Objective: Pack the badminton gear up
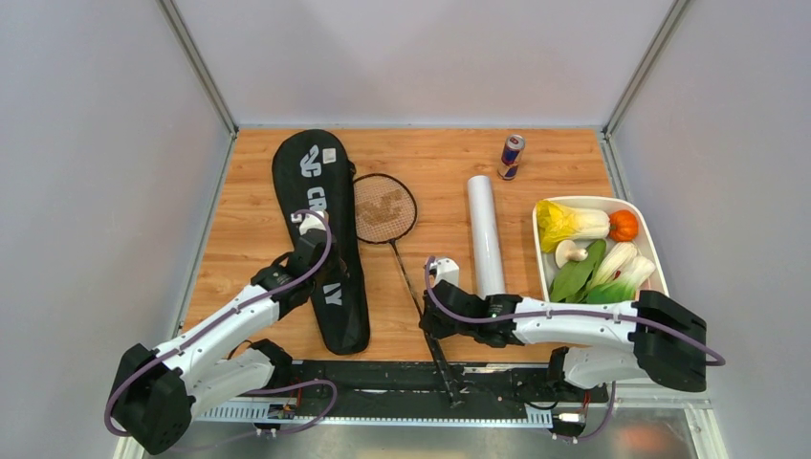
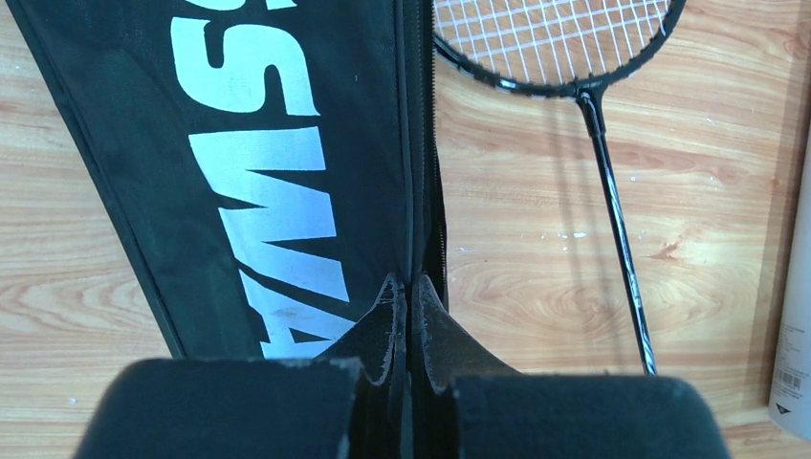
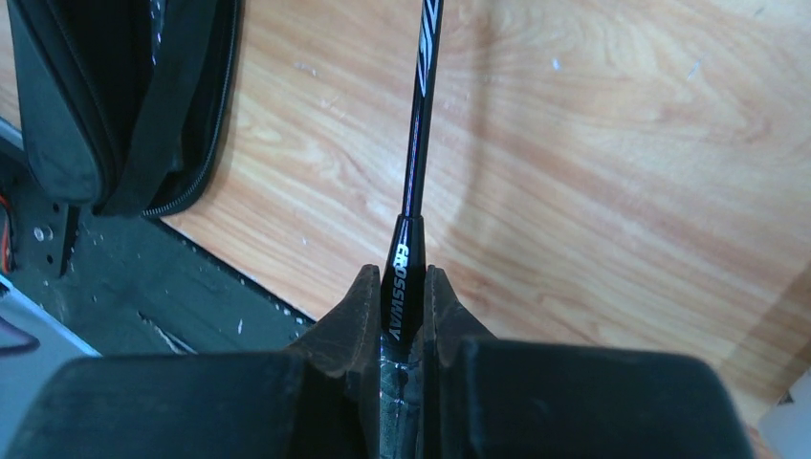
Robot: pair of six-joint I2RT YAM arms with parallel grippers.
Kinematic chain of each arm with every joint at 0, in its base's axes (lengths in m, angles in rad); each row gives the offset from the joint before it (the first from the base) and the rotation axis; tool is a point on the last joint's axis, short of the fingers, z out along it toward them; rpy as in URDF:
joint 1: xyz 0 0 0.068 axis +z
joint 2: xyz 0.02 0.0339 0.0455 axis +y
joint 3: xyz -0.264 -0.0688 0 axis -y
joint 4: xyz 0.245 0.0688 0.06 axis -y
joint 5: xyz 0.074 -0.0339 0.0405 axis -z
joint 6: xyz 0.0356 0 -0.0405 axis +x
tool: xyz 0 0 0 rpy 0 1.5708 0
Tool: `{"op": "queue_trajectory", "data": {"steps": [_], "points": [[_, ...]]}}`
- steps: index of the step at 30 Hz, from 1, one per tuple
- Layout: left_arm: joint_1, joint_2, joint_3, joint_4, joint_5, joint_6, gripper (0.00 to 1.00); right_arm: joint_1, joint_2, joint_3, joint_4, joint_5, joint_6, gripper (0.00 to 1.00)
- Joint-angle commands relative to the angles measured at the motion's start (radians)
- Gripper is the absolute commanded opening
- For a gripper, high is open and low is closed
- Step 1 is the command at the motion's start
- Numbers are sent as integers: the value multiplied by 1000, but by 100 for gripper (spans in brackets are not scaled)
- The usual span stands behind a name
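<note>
while your left gripper (image 2: 409, 325) is pinched shut on the zipper edge of the long black fabric racket bag (image 1: 316, 172), your right gripper (image 3: 403, 316) is clamped tight on the handle of the thin black oval-headed racket (image 1: 386, 212). its head lies on the light wooden table (image 1: 449, 163), just beside the bag.

Wooden table (image 1: 440, 153) — racket bag (image 1: 320, 186), racket (image 1: 384, 210), white tube (image 1: 486, 234), drink can (image 1: 512, 156), vegetable tray (image 1: 585, 200)

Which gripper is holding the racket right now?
The right gripper, shut on the racket by its handle marked CROSSWAY. The left gripper is pinching the black bag at its zipper edge instead.
</note>
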Motion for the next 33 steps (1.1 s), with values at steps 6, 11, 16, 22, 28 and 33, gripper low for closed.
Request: {"op": "queue_trajectory", "data": {"steps": [6, 11, 16, 22, 28, 33], "points": [[3, 5, 14, 35, -6, -5, 0, 69, -92, -30, -93, 143, 90, 0], [3, 7, 21, 14, -27, -6, 0, 69, -140, -37, -143, 186, 104, 0], [3, 20, 35, 7, -35, -2, 0, 69, -210, -45, -180, 204, 112, 0], [2, 43, 55, 11, -33, 2, 0, 96, -298, -43, -180, 199, 95, 0], [2, 53, 60, 20, -28, 0, 0, 147, -299, -29, -167, 219, 85, 0], [3, 62, 58, 25, -22, -3, 0, 170, -247, -47, -77, 201, 68, 0]]}}
